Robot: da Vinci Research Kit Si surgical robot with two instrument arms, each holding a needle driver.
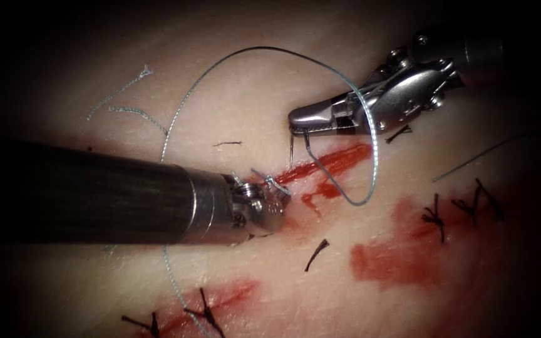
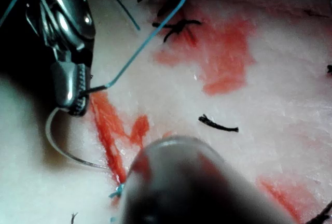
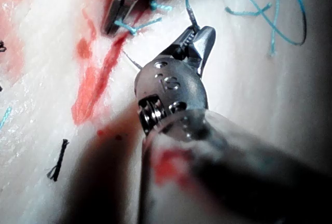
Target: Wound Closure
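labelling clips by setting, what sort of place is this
Likely a surgical training bench: two robotic needle drivers, left tool and right tool, over cut tissue, the right holding a curved needle with thread.

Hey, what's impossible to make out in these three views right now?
- Left hand: its tip lies against the cut in the endoscope view; whether it grips thread is unclear.
- Needle: held in the right hand; whether its point enters the tissue is too small to tell.
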